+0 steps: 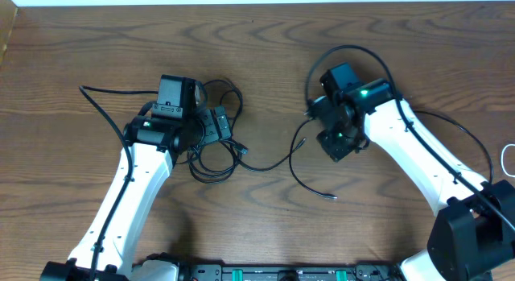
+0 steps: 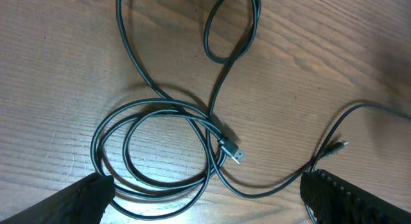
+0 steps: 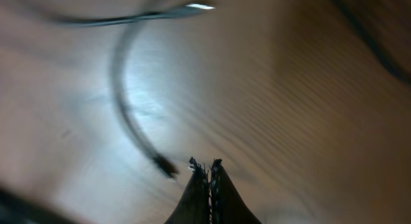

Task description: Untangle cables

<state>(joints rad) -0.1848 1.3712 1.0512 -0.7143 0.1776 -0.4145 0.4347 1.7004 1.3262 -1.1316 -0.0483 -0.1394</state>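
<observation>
**Overhead:** We see the left gripper [image 1: 219, 126] poised above a black coil [image 1: 199, 173] of cable on the left half of the table [image 1: 80, 39]. A smaller loop [image 1: 239, 96] lies just beyond it. From the coil a black lead [image 1: 269, 164] runs right toward the middle, where its small plug [image 1: 303, 141] sits near the right gripper [image 1: 334, 144]. A second black strand [image 1: 330, 196] curves toward the near edge. A sliver of white cable [image 1: 507, 156] shows at the far right, well apart from the rest.

**Left wrist:** We look down through the left gripper [image 2: 205, 182], its fingers [image 2: 77, 198] spread wide and holding nothing. The coil [image 2: 192, 115] lies on the wood below, its metal plug [image 2: 232, 150] at the coil's right side. The lead [image 2: 270, 192] sweeps right to the small plug [image 2: 338, 146], near the right-hand finger.

**Right wrist:** The picture is blurred. We make out the right gripper [image 3: 209, 172] pressed fully shut, with nothing visible in its grip. A dark cable [image 3: 125, 102] arcs across the table to the left, one end just beside the fingertips.
</observation>
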